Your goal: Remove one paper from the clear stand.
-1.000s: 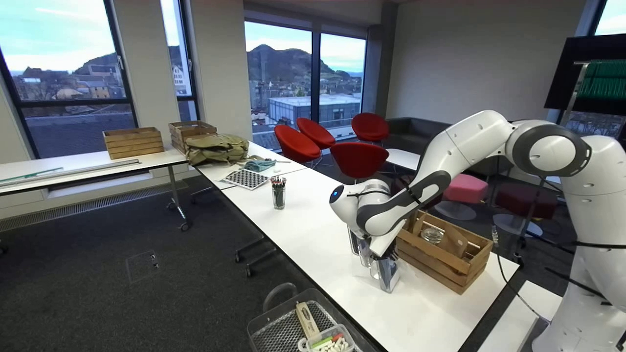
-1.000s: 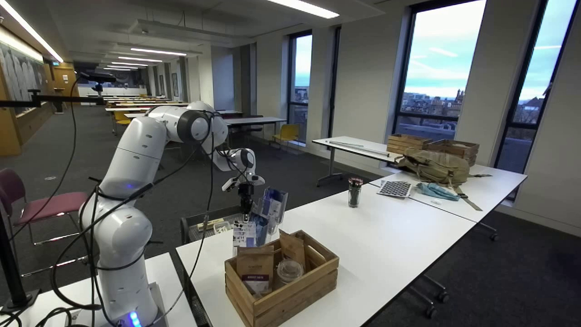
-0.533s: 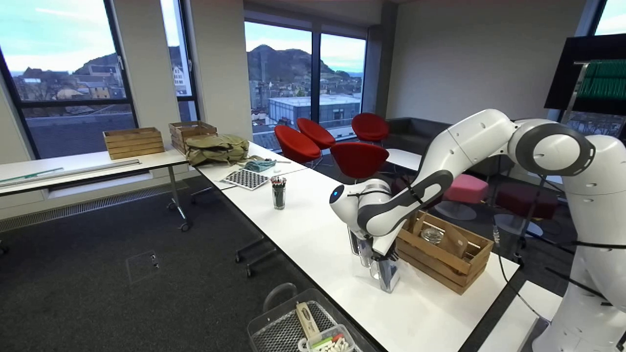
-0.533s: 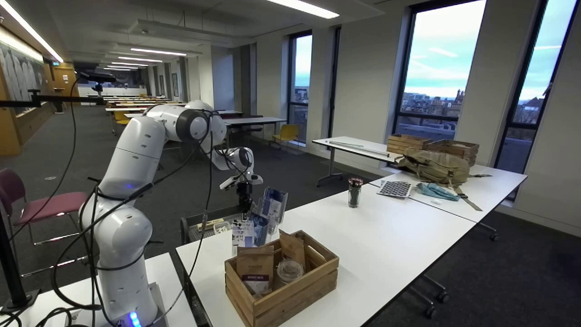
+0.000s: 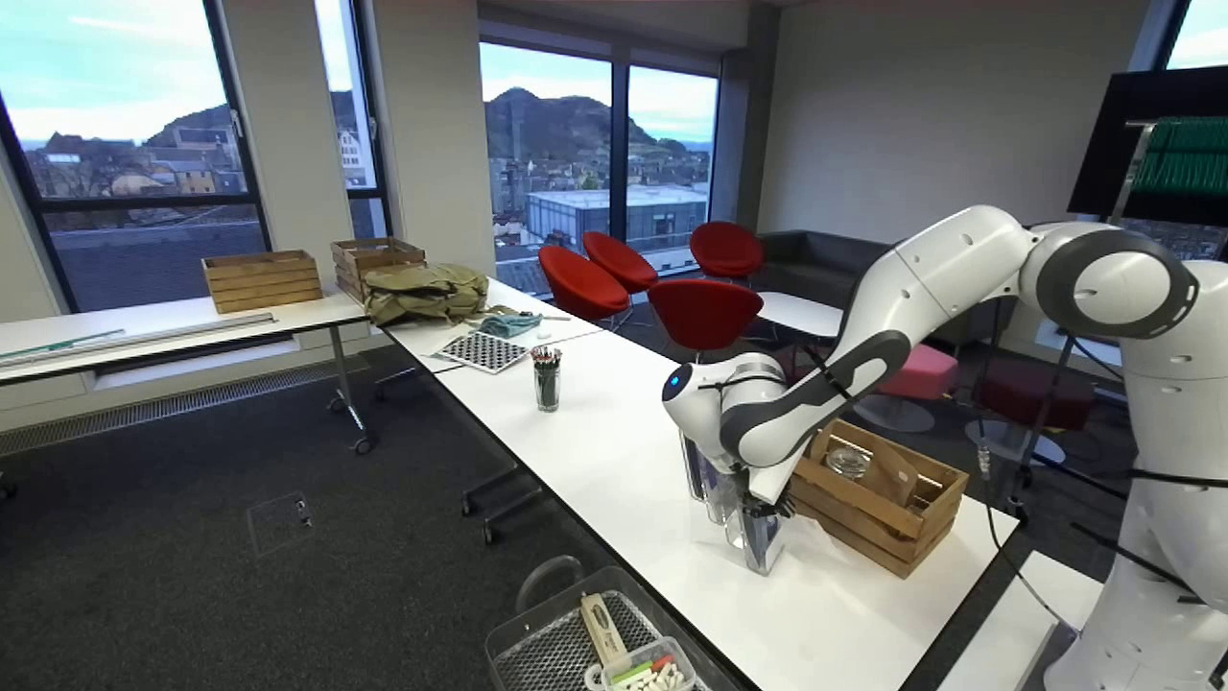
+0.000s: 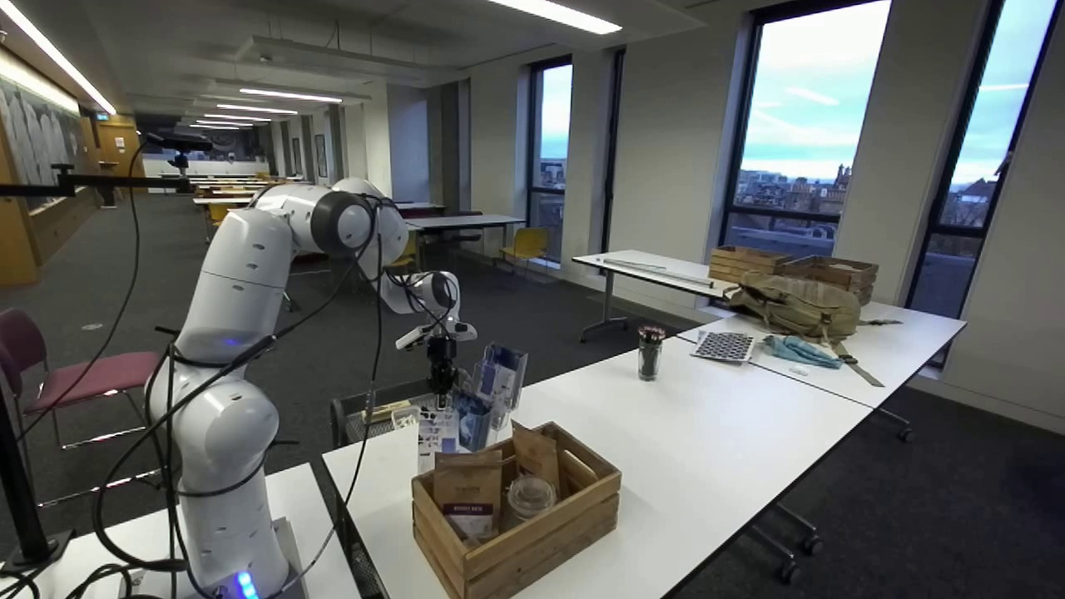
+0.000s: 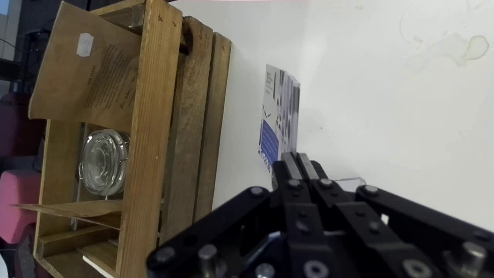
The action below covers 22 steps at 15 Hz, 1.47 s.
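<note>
The paper, a blue-and-white leaflet, stands out beyond the fingertips in the wrist view. My gripper is shut on its edge; whether one leaflet or more is pinched I cannot tell. In an exterior view the paper hangs below the gripper. The clear stand is under the gripper in an exterior view, upright on the table. In the wrist view only a clear rim shows, right of the fingers; the rest is hidden by the gripper. Whether the paper's lower part clears the stand is hidden.
Several more clear leaflet holders stand in a row beside it. A wooden crate with paper bags and a glass jar is close on the other side. A pencil glass stands farther along the table. A mesh trolley is beside the table edge.
The arm has drawn back a little toward its base and the crate. The paper has moved along with the gripper. The holders and crate have stayed in place.
</note>
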Tool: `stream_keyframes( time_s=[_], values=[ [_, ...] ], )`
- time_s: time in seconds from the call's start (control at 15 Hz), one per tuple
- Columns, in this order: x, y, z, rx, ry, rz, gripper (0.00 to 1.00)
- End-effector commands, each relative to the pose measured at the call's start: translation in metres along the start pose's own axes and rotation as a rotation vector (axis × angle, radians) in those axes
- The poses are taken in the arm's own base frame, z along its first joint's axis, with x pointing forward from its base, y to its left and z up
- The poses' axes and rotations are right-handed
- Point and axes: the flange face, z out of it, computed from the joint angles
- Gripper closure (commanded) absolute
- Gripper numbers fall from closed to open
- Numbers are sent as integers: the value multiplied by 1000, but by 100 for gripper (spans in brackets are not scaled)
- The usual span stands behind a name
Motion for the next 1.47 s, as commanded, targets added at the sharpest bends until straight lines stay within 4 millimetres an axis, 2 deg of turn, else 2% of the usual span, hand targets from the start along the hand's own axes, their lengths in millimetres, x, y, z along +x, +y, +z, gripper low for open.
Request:
stream_keyframes(
  time_s=[0.0,0.27,0.33,0.4,1.0,1.13,1.4],
  values=[
    [-19,19,2,59,22,-2,100],
    [-25,25,2,87,27,13,100],
    [-25,26,3,94,23,19,74],
    [-26,27,2,100,20,22,73],
    [-28,35,0,150,-9,56,5],
    [-27,41,-8,273,-52,70,0],
    [-33,59,-38,465,-103,187,0]
  ],
)
